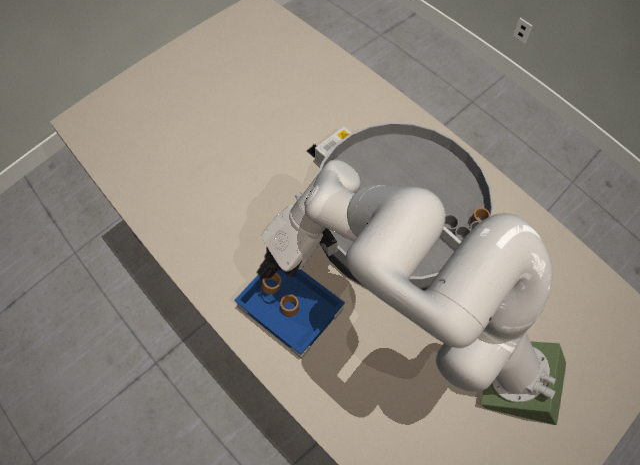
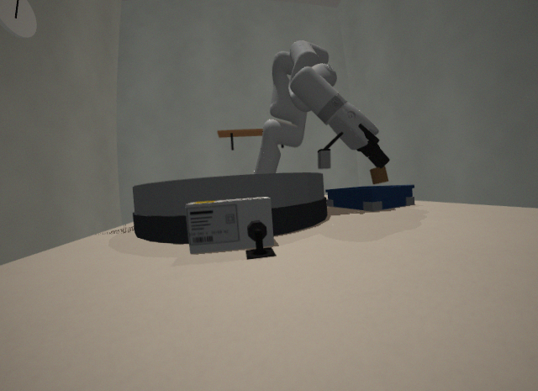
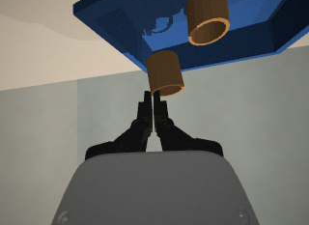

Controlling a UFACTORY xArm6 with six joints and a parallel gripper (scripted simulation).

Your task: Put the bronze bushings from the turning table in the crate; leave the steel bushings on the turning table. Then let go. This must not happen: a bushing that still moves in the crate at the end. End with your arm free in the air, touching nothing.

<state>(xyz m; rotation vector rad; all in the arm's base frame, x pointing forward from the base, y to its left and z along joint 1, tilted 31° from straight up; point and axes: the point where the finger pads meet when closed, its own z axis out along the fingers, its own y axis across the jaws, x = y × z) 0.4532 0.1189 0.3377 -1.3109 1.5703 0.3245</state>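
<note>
My gripper (image 1: 271,274) (image 2: 382,166) (image 3: 153,99) is shut on the wall of a bronze bushing (image 1: 271,290) (image 2: 378,175) (image 3: 165,70), tilted, a little above the blue crate (image 1: 301,332) (image 2: 350,197) (image 3: 111,37) near its corner. A second bronze bushing (image 1: 289,312) (image 3: 208,13) is in the crate. A third bronze bushing (image 1: 481,211) is on the grey turning table (image 1: 408,160) (image 2: 225,191), by its rim. Steel bushings (image 1: 450,221) (image 1: 462,231) are beside it, partly hidden by the arm.
A white box (image 1: 333,142) (image 2: 256,213) with a label and a black knob stands against the turning table's outer side. A thin divider (image 1: 452,235) shows inside the turning table. The arm covers part of the turning table in the top view.
</note>
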